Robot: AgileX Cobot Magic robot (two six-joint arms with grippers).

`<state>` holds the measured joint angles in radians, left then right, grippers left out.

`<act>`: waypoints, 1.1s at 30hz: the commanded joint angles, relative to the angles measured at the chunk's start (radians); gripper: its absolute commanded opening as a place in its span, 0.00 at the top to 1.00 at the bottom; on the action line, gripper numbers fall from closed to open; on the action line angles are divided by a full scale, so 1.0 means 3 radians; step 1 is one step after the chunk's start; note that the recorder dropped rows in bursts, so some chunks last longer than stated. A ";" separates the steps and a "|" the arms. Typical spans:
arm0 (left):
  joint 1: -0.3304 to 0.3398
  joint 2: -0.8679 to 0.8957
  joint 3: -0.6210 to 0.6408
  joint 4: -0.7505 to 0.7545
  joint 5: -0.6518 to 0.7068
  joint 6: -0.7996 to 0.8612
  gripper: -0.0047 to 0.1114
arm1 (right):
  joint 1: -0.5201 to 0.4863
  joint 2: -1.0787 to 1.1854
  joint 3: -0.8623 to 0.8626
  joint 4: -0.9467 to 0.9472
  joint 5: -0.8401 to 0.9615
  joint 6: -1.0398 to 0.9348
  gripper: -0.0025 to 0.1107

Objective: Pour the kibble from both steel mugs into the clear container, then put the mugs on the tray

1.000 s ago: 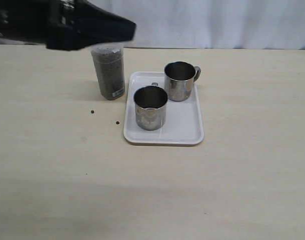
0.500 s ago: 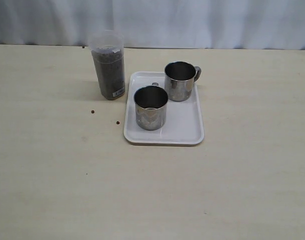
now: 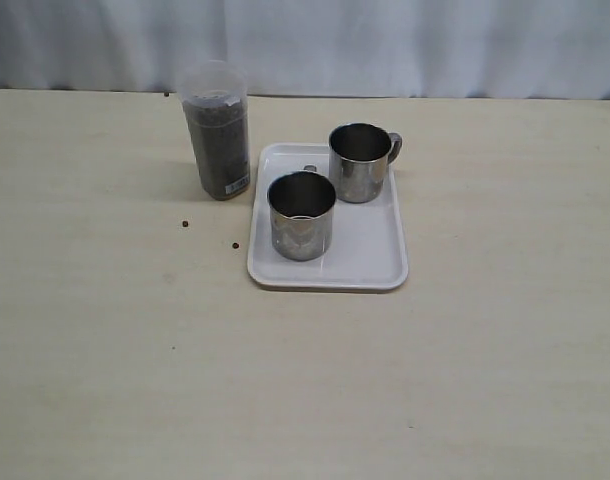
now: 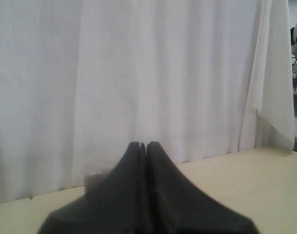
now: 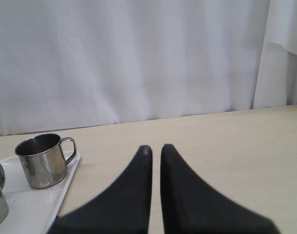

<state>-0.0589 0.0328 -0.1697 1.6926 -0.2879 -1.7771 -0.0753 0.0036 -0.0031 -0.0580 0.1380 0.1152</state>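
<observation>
Exterior camera high above desk (image 3: 485,380) near edge, tilted down toward far edge and curtain (image 3: 385,40), both wrist cameras low, close to desk, level, facing curtain, right wrist and exterior share tray (image 5: 36,204), steel mugs (image 5: 41,161).

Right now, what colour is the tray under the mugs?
White; the tray shows best in the exterior view.

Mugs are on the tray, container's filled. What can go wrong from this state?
1. The clear container is tall, narrow and nearly full, so a bump could tip it and spill kibble.
2. Two stray pellets lie on the table left of the tray, so the pour may not count as clean.
3. The mugs stand close together, so regrasping one might knock the other.
</observation>
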 commanded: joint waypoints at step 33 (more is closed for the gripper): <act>0.0014 -0.0109 0.0566 -0.4873 0.0821 0.5023 0.96 | -0.0011 -0.0012 0.0010 0.0009 0.0003 -0.0021 0.94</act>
<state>-0.0589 0.0043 -0.0041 0.4699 -0.0739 -0.5348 -0.0753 0.0036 -0.0031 -0.0580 0.1380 0.1152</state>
